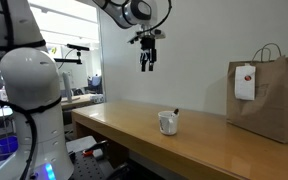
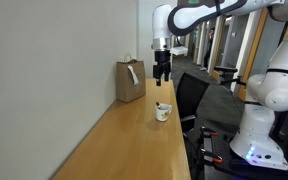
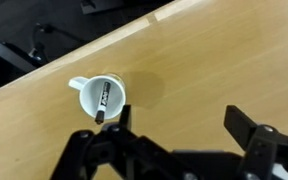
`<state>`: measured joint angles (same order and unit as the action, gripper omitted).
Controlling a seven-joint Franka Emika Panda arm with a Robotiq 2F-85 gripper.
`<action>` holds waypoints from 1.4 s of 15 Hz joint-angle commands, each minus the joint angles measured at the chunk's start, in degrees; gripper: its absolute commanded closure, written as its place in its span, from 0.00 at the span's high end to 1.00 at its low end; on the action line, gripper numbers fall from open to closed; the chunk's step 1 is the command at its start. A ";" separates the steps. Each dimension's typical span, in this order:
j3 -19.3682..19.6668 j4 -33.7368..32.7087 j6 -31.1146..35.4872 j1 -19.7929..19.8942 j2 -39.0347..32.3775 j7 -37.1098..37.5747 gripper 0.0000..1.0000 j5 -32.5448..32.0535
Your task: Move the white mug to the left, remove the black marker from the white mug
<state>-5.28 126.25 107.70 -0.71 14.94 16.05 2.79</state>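
wall: plain white | table: long wooden | bag: brown paper

We count one white mug, below the fingers and nearer one of them than its partner, and one black marker inside it. We find one brown paper bag — well off to the side of the fingers — and one wooden table well beneath them. One gripper carries two fingers.
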 commanded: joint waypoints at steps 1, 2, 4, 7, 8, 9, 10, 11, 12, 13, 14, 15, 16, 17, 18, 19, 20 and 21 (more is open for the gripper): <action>2.58 2.51 3.32 1.46 0.05 -1.79 1.00 -0.35; 3.44 3.96 5.57 2.36 0.13 -0.69 1.00 -0.29; 5.17 6.54 9.13 4.27 -0.04 3.69 1.00 1.18; 6.91 10.35 12.97 6.26 -0.16 8.05 1.00 2.98; 7.00 11.84 14.68 6.82 -0.14 10.26 1.00 3.16; 7.04 13.03 15.77 7.24 -0.08 12.46 1.00 3.63; 6.96 14.26 17.09 7.66 -0.29 14.99 1.00 3.77; 6.71 15.24 17.79 8.05 -0.56 17.94 1.00 3.54; 6.75 16.25 18.56 8.39 -1.02 20.27 1.00 3.59; 6.82 17.12 19.10 8.60 -1.33 21.91 1.00 3.61; 7.09 18.04 20.13 8.95 -2.03 23.05 1.00 3.70; 7.37 18.70 21.25 9.26 -2.74 23.92 1.00 3.90; 8.01 19.43 22.65 9.48 -3.65 23.62 1.00 5.23; 8.39 19.93 24.36 9.74 -4.58 23.50 1.00 5.67; 8.85 20.35 26.75 9.94 -5.78 22.60 1.00 6.00; 9.23 20.51 29.07 10.11 -6.99 21.87 1.00 6.18; 9.55 20.60 31.85 10.24 -8.30 21.46 1.00 5.69; 9.94 20.33 33.89 10.25 -9.65 21.49 1.00 5.53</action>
<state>4.21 146.61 136.34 9.34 7.72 38.26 7.26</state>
